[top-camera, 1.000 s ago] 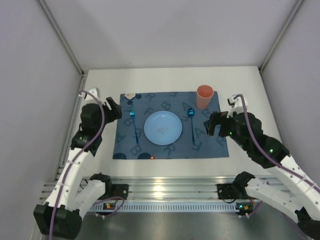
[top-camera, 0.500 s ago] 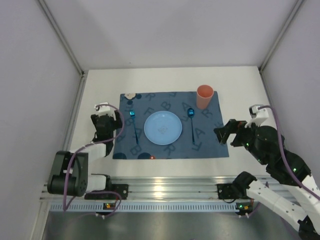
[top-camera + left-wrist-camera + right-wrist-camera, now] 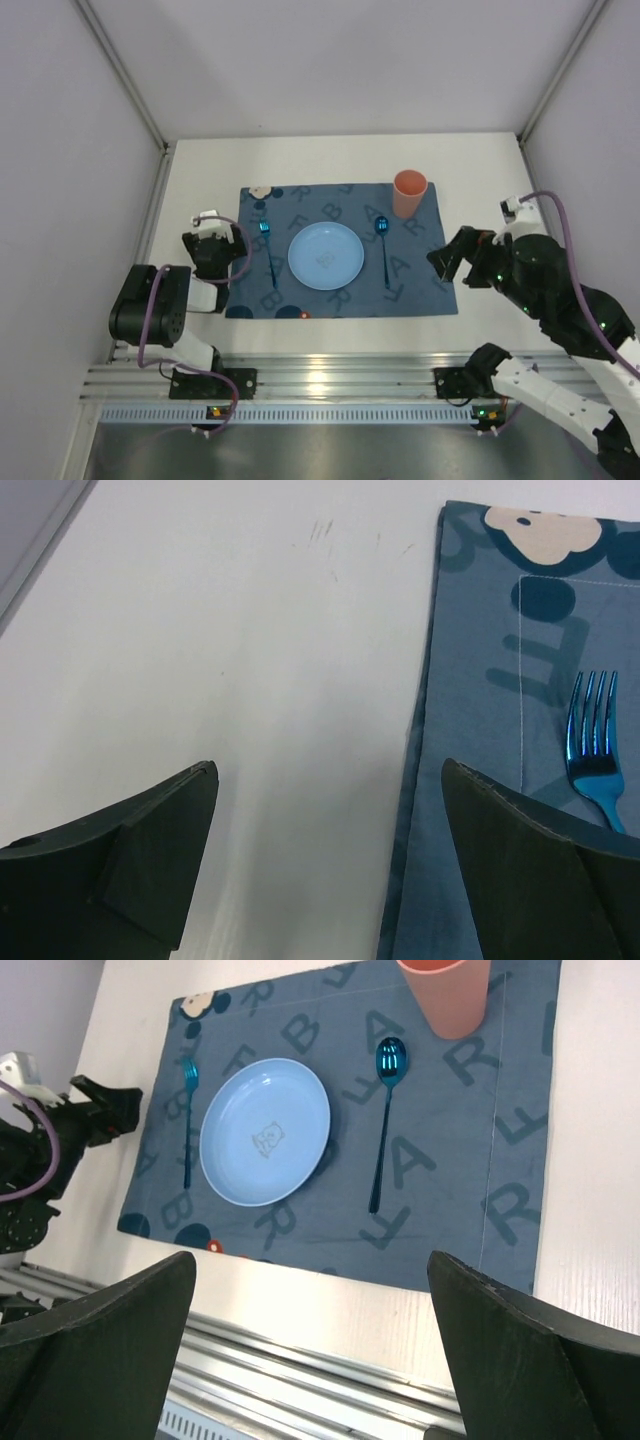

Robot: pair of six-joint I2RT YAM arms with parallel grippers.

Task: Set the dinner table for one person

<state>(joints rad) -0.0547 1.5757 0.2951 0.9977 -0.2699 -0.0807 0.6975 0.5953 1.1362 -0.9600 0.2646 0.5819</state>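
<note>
On the white dinner table (image 3: 480,170) lies a dark blue letter-print mat (image 3: 345,290). On it sit a light blue plate (image 3: 326,255), a blue fork (image 3: 267,250) to its left, a blue spoon (image 3: 384,245) to its right and an orange cup (image 3: 409,192) at the far right corner. My left gripper (image 3: 216,244) is open and empty, low over the table just left of the mat (image 3: 600,600); the fork (image 3: 595,745) lies to its right. My right gripper (image 3: 452,256) is open and empty, raised at the mat's right edge; its view shows the plate (image 3: 265,1130), spoon (image 3: 384,1120) and cup (image 3: 445,995).
Grey walls enclose the table on three sides. A metal rail (image 3: 330,375) runs along the near edge with both arm bases on it. A cartoon face is printed at the mat's far left corner (image 3: 260,191).
The left arm has folded down and back toward its base, its gripper now low beside the mat. The right arm has pulled back and risen away from the mat's right edge.
</note>
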